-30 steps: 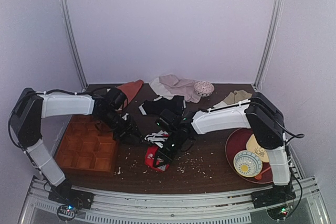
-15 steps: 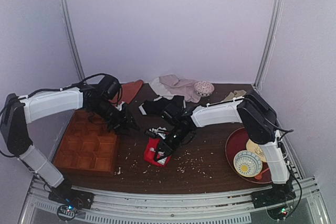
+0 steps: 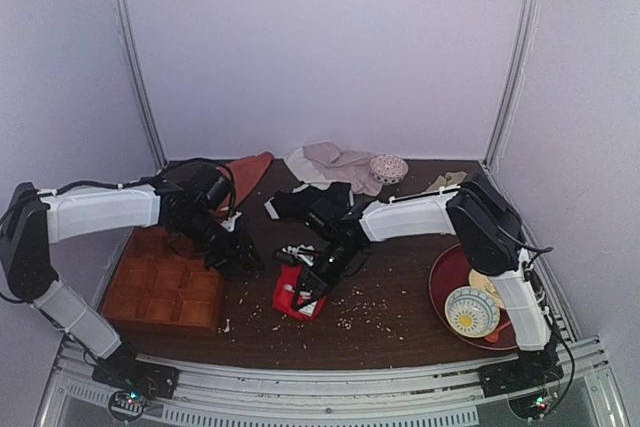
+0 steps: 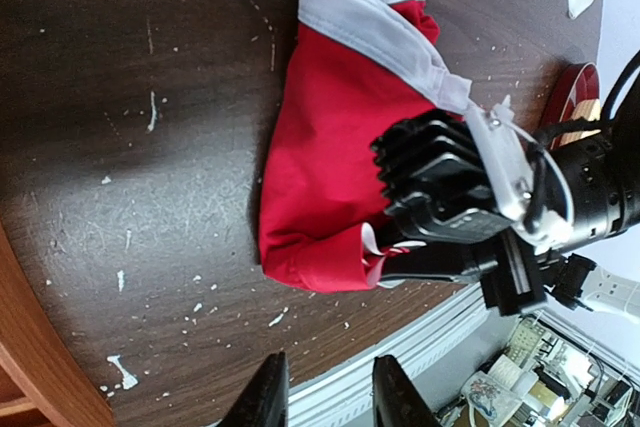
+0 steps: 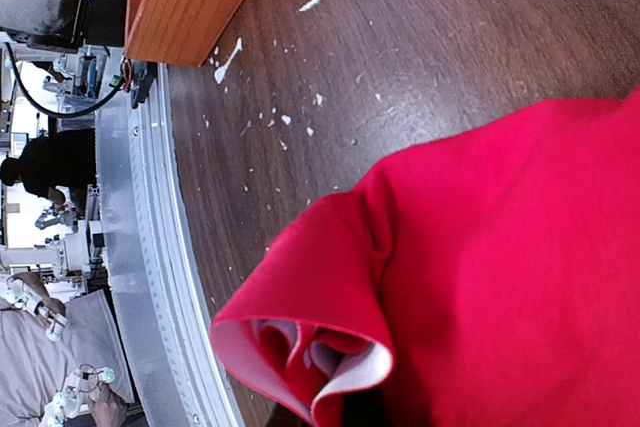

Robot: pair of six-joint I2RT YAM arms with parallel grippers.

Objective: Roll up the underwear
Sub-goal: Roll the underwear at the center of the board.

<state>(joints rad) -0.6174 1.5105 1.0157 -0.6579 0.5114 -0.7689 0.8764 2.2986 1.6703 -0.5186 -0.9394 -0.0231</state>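
The table [image 3: 400, 292] is of dark brown wood, with many small white crumbs spread over it. Pale lilac walls [image 3: 320, 47] close the place on three sides, and a metal rail [image 3: 330, 387] runs along the near edge. At the left lies a wooden tray [image 3: 165, 287] with square compartments. At the right there is a red plate [image 3: 445, 277] that carries a patterned bowl [image 3: 470, 312]. Black briefs [image 3: 300, 202] and a beige garment [image 3: 335, 162] lie toward the back.

The underwear [image 3: 292, 297] is near the middle of the table, a little toward the front, folded into a flat red strip with its white waistband [image 4: 375, 27] on the far side.

The left arm [image 3: 100, 212] reaches to the right over the tray, and its wrist bends down. The left gripper [image 3: 240, 259] hangs just beside the tray's right edge, near the underwear but apart from it. Its fingers [image 4: 268, 397] are spread and nothing is between them.

The right arm [image 3: 410, 217] comes from the right side with its elbow high, and its forearm goes to the left and down. The right gripper [image 3: 315, 282] rests on the underwear, its fingers pressed together on a fold of the red cloth at the near end.
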